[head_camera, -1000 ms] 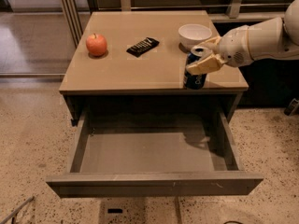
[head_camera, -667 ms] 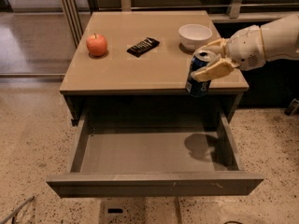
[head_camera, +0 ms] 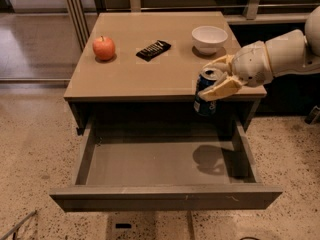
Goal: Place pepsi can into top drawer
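The pepsi can (head_camera: pixel 204 95), dark blue with a silver top, hangs upright in my gripper (head_camera: pixel 216 79), which is shut on it. It is held in the air just past the front edge of the tan cabinet top, above the right part of the top drawer (head_camera: pixel 150 164). The drawer is pulled fully open, with a plain grey interior. A shadow of the can and hand falls on the drawer floor at the right. My white arm comes in from the right edge.
On the tan cabinet top (head_camera: pixel 150 71) sit a red apple (head_camera: pixel 103 47) at the left, a dark snack bar (head_camera: pixel 153 49) in the middle and a white bowl (head_camera: pixel 209 38) at the back right. Speckled floor surrounds the cabinet.
My gripper has carried the can off the cabinet top, forward and down over the open drawer's right part. Its shadow now lies on the drawer floor.
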